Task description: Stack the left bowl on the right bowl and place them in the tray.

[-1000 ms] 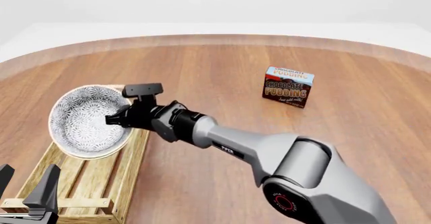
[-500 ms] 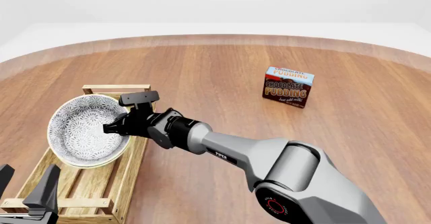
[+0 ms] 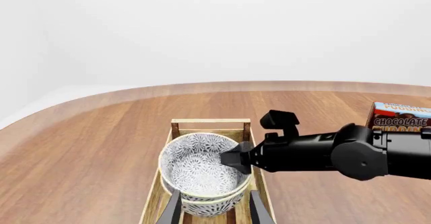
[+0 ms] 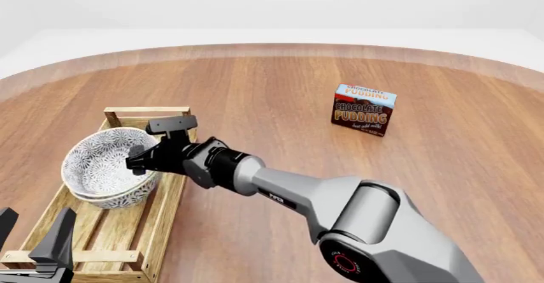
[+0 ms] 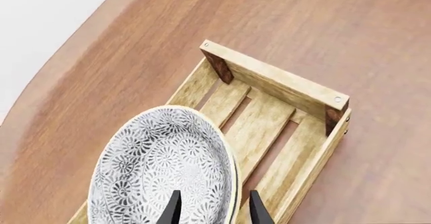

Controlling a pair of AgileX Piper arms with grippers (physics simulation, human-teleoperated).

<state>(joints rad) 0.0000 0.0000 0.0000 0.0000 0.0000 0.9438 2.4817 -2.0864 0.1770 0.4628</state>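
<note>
now | right tool (image 4: 136,160) clamped on stacked bowls (image 4: 98,162) | grey floral pattern, cream rims

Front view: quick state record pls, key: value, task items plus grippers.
bowls: stacked pair, patterned, inside tray
tray: wooden slat crate, near left of table
right gripper: shut on stacked pair's rim
left gripper: open, apart from the bowls, at tray's near end
pudding box: upright, far right, untouched
</note>
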